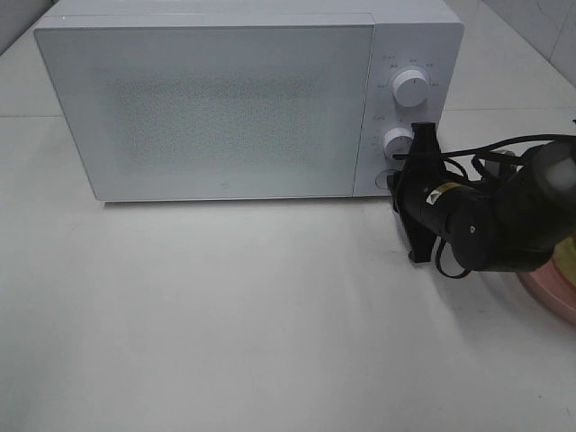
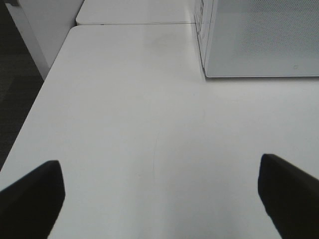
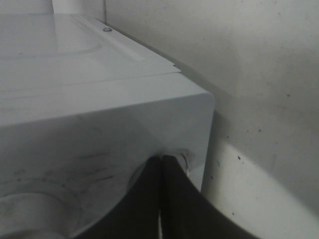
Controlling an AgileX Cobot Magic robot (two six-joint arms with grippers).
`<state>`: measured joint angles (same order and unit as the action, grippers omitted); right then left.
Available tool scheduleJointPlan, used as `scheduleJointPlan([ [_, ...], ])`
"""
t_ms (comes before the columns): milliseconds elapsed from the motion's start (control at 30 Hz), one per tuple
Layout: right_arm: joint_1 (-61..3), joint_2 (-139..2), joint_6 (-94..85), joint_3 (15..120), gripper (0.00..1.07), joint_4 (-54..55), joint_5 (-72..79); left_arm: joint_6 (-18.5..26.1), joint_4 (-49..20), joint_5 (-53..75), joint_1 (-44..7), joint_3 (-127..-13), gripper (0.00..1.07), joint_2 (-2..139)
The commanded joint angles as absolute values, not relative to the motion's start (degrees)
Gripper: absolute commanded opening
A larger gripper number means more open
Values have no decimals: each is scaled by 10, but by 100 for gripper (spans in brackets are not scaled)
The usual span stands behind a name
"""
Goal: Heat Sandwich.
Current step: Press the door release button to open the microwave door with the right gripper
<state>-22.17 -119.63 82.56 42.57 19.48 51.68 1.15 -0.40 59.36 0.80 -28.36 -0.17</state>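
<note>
A white microwave (image 1: 216,99) stands on the table with its door closed. My right gripper (image 1: 396,180) is shut, its tips against the round button (image 1: 385,180) at the bottom of the control panel. The right wrist view shows the shut fingertips (image 3: 162,167) pressed to that button at the microwave's (image 3: 99,99) corner. The sandwich is almost wholly hidden behind my right arm; only a tan sliver (image 1: 567,256) shows above the pink plate (image 1: 553,292). My left gripper (image 2: 159,162) is open over bare table, out of the exterior view.
Two white knobs (image 1: 412,88) (image 1: 399,141) sit above the button. The microwave's front corner (image 2: 259,40) lies ahead of the left gripper. The table's left edge (image 2: 30,114) drops to a dark floor. More white tabletop stretches behind the microwave.
</note>
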Motion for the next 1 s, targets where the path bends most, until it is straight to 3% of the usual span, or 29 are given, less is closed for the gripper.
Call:
scheduleJointPlan([
  [33,-214,-1199,822,444,1,189,532,10,-7,590,10,-282,103,-17],
  [1000,-215,-1234,822,534,0,202,692,10,-7,590,10,-282,103,-17],
])
